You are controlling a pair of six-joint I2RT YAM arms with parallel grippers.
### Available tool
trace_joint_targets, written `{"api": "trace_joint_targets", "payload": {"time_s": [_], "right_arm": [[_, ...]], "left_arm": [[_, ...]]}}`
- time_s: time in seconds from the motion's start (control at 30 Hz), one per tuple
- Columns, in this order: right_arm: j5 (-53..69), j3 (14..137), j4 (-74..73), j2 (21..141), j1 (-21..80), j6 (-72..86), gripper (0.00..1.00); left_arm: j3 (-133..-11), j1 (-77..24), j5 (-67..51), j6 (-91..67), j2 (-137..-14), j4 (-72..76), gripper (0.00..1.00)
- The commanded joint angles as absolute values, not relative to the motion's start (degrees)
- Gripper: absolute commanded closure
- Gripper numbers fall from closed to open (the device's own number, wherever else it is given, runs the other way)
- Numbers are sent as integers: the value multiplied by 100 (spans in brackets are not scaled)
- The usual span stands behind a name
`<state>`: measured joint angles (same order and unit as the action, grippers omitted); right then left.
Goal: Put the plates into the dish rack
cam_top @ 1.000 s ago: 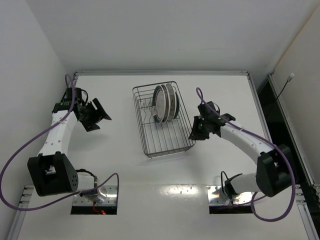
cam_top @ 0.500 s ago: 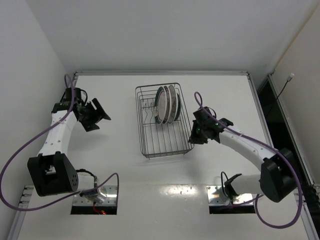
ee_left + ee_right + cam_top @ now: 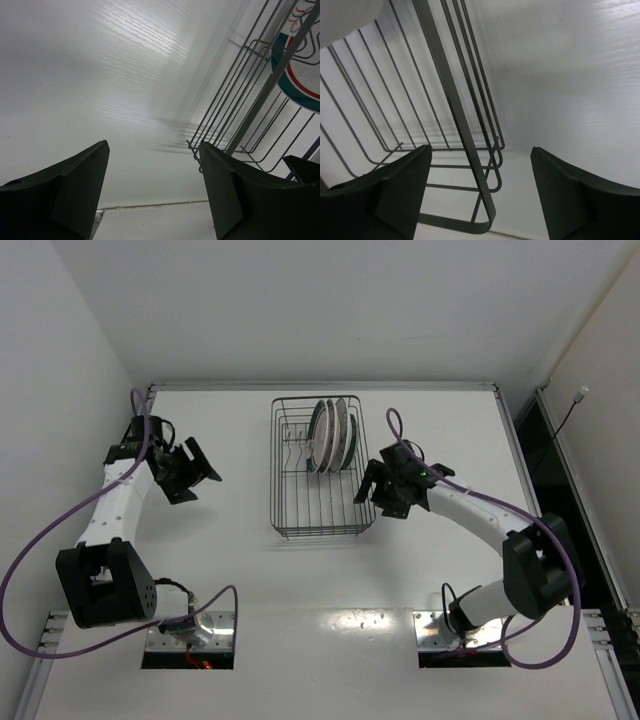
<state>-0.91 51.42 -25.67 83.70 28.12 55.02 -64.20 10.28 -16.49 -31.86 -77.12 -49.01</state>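
Note:
The dish rack (image 3: 300,502), a grey wire basket, sits at the table's middle back. Several plates (image 3: 333,435) stand on edge in its far half. One with a teal-and-red rim (image 3: 300,82) shows in the left wrist view. My right gripper (image 3: 372,496) is open at the rack's right rim near the front corner. In the right wrist view the rim bar (image 3: 451,100) runs between the spread fingers of that gripper (image 3: 480,192), touching neither. My left gripper (image 3: 200,472) hangs open left of the rack, holding nothing. The rack's wires (image 3: 240,100) lie beyond its right finger.
White walls close in the table at the back and on both sides. A bare strip of table (image 3: 240,570) lies between the rack and the arm bases. Purple cables loop off both arms.
The rack has swung from skewed to square and slid a little toward the back. My right gripper, shut on the rack's rim before, now stands open around it. The left arm has stayed put.

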Motion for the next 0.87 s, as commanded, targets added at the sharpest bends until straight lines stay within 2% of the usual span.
{"api": "trace_joint_targets", "payload": {"time_s": [0.0, 0.07, 0.17, 0.33, 0.53, 0.83], "right_arm": [[-26, 5353, -2382, 7876, 2638, 5704, 20], [-88, 5405, -2504, 7656, 2558, 5608, 16], [-350, 5791, -2917, 7313, 2383, 5292, 13], [-667, 6459, -3515, 6918, 2057, 4651, 1], [-502, 6504, -3297, 6583, 1680, 3982, 1], [-123, 6504, -3525, 6785, 1257, 3981, 0]], "left_arm": [[-6451, 1107, -1564, -3085, -7726, -4852, 28], [-6451, 1107, -1564, -3085, -7726, -4799, 25], [-6451, 1107, -1512, -3085, -7726, -4799, 25], [-6373, 1107, -1336, -3085, -7726, -4537, 23], [-6293, 801, -1082, -2830, -7524, -4105, 23], [-5882, 28, -354, -2567, -7216, -3534, 22]]}}
